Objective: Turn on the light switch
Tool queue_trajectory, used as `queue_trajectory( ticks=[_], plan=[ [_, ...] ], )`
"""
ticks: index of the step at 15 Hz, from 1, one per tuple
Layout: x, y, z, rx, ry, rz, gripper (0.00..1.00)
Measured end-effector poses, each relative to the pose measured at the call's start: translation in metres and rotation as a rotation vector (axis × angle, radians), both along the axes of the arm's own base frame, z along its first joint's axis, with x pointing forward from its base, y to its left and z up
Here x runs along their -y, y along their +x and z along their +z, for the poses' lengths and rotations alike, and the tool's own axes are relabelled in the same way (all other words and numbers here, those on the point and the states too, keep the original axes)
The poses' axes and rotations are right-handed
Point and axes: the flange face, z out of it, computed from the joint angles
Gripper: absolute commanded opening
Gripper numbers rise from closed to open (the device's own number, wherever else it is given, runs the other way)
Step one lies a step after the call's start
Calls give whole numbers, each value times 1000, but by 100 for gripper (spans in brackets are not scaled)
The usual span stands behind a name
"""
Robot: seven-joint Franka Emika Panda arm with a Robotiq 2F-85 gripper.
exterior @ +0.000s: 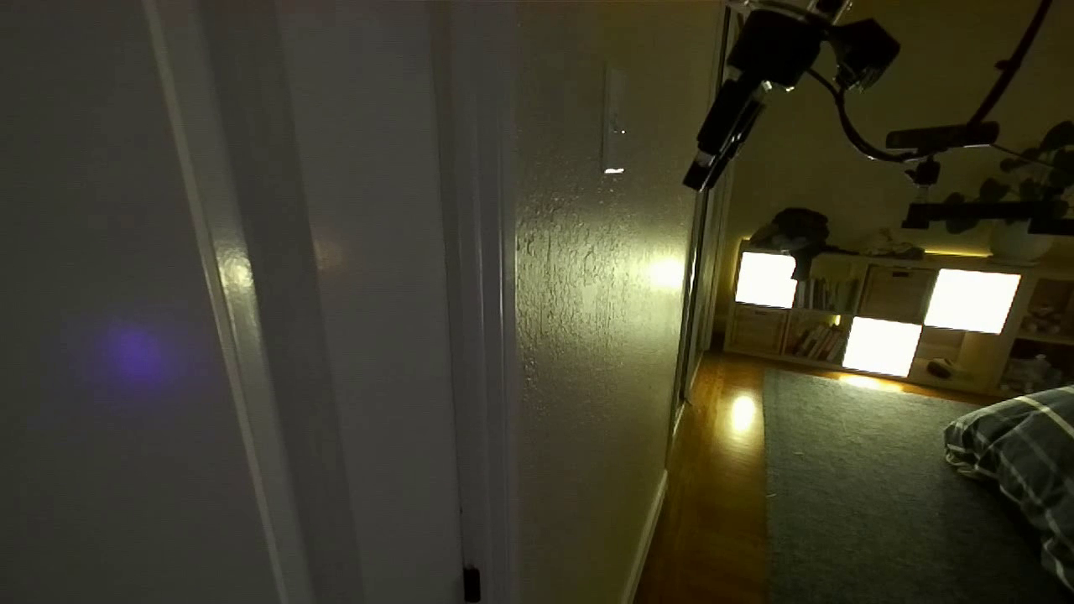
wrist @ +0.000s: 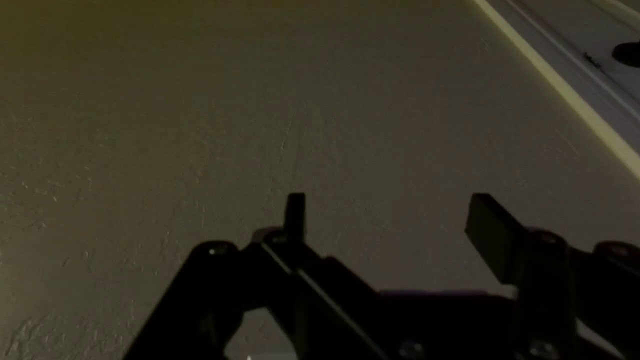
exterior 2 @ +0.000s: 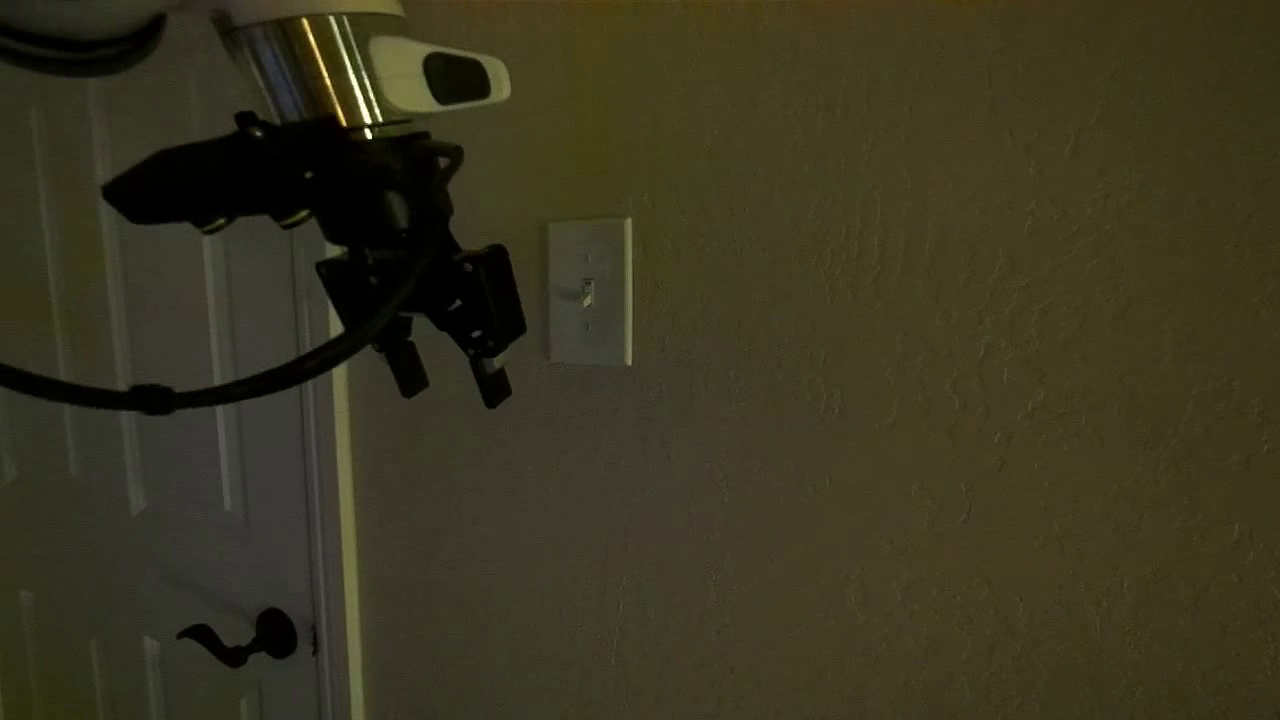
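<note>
1. We fear a missed toggle most: in an exterior view the light switch (exterior 2: 589, 292) lies at two o'clock from the tips of the gripper (exterior 2: 452, 390), so a push along the present aim would likely meet only wall (exterior 2: 900, 450).
2. Dim light could mislead us on depth; stopping late would drive a tip hard against the wall or the plate.
3. With the fingers (exterior 2: 408, 372) this far apart, we might straddle the small toggle (exterior 2: 588, 293) without moving it, or scrape the plate's edge. Bringing them together first seems wiser.
4. The wrist view shows mostly wall, with door trim (wrist: 559, 82) slanting from one to three o'clock. A pale sliver (wrist: 272, 356) near six o'clock may be the plate; we cannot tell, so steering by it alone risks a poor line.
5. As to pose, the arm (exterior 2: 310, 65) sits at eleven o'clock from the gripper, fingers tilted toward five; in an exterior view the fingertips (exterior: 698, 174) lean toward seven.
6. Our gripper stands wide, perhaps not fully, with nothing in its grasp and, as far as we can see, apart from the switch.
</note>
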Motion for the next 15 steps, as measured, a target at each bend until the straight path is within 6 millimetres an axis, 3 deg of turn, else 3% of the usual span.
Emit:
queue_trajectory(
  ticks=[7, 11, 15],
  plan=[
    [3, 45, 23, 126, -34, 24, 8],
    [5, 57, 32, 176, -54, 42, 1],
    [4, 69, 32, 211, -69, 60, 6]
  ],
)
